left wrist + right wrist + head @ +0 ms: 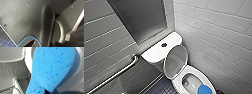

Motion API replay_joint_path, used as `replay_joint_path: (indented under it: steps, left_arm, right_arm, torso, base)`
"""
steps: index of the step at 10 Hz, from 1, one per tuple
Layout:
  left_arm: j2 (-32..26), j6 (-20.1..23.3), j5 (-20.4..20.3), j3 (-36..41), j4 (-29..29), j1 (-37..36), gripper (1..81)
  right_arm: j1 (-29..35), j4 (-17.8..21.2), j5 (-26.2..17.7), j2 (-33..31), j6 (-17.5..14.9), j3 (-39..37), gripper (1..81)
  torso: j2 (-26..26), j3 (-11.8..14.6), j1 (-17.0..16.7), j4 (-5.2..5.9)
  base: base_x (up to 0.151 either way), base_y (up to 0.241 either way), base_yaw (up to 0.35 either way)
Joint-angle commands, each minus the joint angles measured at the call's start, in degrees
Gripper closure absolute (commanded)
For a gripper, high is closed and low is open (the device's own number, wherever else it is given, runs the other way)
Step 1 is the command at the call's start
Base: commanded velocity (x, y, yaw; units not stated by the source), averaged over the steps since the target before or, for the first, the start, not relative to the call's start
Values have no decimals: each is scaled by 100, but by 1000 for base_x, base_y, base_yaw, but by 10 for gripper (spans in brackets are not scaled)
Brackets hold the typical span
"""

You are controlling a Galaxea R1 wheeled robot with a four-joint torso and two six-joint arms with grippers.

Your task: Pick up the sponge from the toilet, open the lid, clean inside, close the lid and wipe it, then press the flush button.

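1 sponge [204, 89], bright blue, sits at the lower right of the head frame, over the near rim of the toilet [159, 51] bowl. My right claw [45, 91] is clamped on its pinched end. At centre frame, the lid [175, 61] stands raised against the tank.

A restroom: white toilet [154, 52] (lid [176, 61] up), tiled walls [214, 27] and a grab bar [116, 73].
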Motion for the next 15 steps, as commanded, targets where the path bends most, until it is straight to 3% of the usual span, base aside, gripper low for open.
replay_joint_path:
  steps: [1,4,6,11,15]
  left_arm:
    - [-31,15,440,2,9,114,10]
    - [-31,15,440,2,0,114,10]
    - [-49,7,449,2,-26,114,10]
    - [-75,-11,440,2,-53,122,10]
    - [-85,-20,441,2,-53,140,10]
  right_arm:
    - [1241,79,-441,431,340,309,811]
    - [1804,79,-1049,1688,621,-825,811]
    - [1955,79,-1226,2419,692,-1538,811]
    - [2113,88,-1217,3783,789,-3236,811]
    - [1771,35,-1146,4495,816,-4212,811]
  torso:
    - [0,0,0,0]
    - [0,0,0,0]
    - [0,0,0,0]
    - [2,0,0,0]
    - [2,0,0,0]
  base:
    - [0,0,0]
    - [0,0,0]
    - [0,0,0]
    - [0,0,0]
    - [0,0,0]
